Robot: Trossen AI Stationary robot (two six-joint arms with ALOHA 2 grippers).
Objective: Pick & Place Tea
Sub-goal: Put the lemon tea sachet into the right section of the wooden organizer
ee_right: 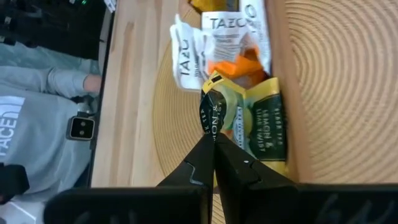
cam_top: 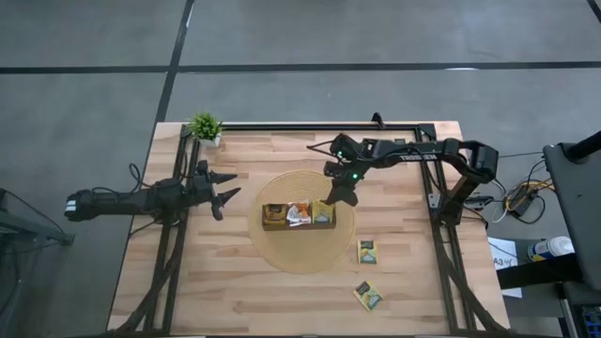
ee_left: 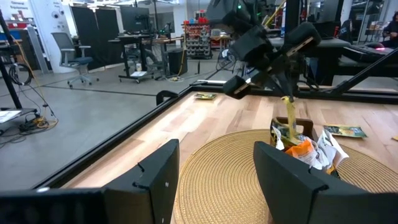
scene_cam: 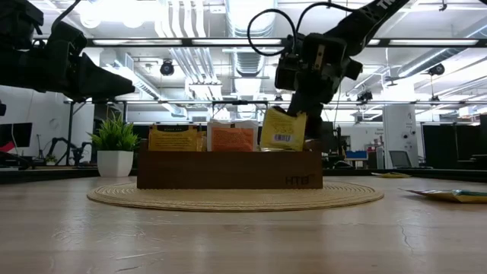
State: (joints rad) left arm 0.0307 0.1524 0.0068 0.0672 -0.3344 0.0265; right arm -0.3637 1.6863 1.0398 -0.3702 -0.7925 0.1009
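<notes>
Our right gripper (ee_right: 214, 144) pinches a thin, light, bendy tea sachet (ee_right: 212, 112) by its top edge, probably over the tray's (cam_top: 268, 225) right end. Left gripper (cam_top: 222, 189) waits spread at the table's left edge.

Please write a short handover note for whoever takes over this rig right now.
Right claw: shut on a green-and-yellow tea sachet, holding it over the right end of the wooden tray.
Left claw: open, empty, waiting left of the round woven mat.
Tray: sits on the mat; yellow sachets at its left end, white-and-orange ones in the middle, green-and-yellow ones at the right.
Done: several sachets are in the tray.
Left: release the held sachet into the tray, then probably fetch the three loose sachets on the table to the right of the mat.
</notes>
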